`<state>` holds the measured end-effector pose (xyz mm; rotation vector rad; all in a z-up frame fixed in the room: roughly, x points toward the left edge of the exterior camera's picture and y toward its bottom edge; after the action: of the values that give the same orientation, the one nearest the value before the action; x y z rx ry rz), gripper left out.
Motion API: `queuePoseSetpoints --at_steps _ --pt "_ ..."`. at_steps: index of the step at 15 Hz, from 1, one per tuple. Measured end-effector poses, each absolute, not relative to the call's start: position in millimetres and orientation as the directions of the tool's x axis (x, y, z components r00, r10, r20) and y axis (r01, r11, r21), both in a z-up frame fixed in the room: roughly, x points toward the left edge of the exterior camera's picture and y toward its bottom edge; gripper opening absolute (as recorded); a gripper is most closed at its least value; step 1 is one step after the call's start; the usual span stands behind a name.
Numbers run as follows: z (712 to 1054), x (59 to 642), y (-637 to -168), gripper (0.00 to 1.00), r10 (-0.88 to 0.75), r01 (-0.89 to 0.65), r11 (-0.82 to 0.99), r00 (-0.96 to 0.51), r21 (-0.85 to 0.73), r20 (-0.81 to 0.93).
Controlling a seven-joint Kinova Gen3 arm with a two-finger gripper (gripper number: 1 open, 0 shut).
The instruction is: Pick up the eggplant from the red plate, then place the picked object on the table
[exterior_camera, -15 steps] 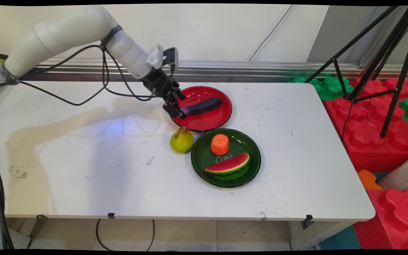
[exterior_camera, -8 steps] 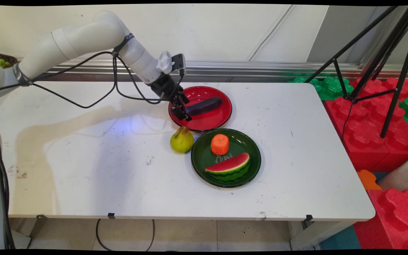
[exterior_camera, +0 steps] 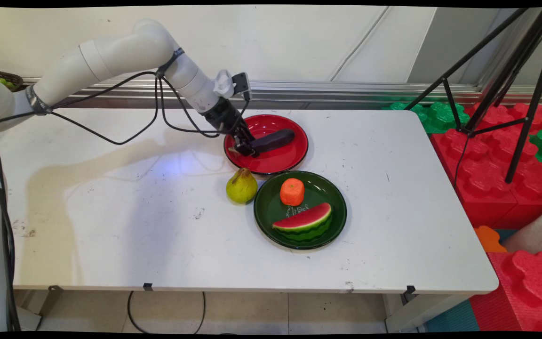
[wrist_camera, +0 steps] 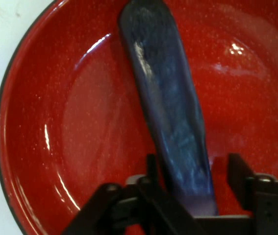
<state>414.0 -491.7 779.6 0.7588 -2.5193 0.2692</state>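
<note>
1. The white table (exterior_camera: 111, 226) carries two plates side by side: a red plate (exterior_camera: 294, 157) towards the wall and a green plate (exterior_camera: 264, 209) just in front of it, their rims close together.
2. The gripper (exterior_camera: 246, 149) is lowered over the left part of the red plate, at the near end of a dark purple eggplant (exterior_camera: 275, 139) that lies in that plate.
3. The eggplant's long axis runs away from the hand: in the main view from the gripper up and to the right, in the hand view (wrist_camera: 170, 122) straight ahead from between the fingers.
4. One end of the eggplant is seen between the two fingers (wrist_camera: 239, 171), which stand apart on either side of it; a gap shows on the right-hand side, so the gripper is partly open and no firm hold can be confirmed.
5. A watermelon slice (exterior_camera: 305, 221) and an orange piece (exterior_camera: 292, 191) rest in the green plate; a pear (exterior_camera: 241, 186) stands on the table just left of it.
6. The eggplant's near tip is hidden by the gripper's linkage, and contact on the left finger cannot be made out.
</note>
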Motion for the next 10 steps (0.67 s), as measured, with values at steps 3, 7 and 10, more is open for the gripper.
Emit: queuePoseSetpoints --at_steps 3,7,10 --pt "779.9 414.2 -495.1 0.00 -0.480 -0.578 0.815 -0.709 -0.036 0.517" --pt "782.7 416.7 -495.8 0.00 -0.497 -0.597 0.802 -0.691 -0.027 0.525" --pt "789.0 420.7 -493.3 0.00 -0.506 -0.608 0.794 -0.678 -0.020 0.534"
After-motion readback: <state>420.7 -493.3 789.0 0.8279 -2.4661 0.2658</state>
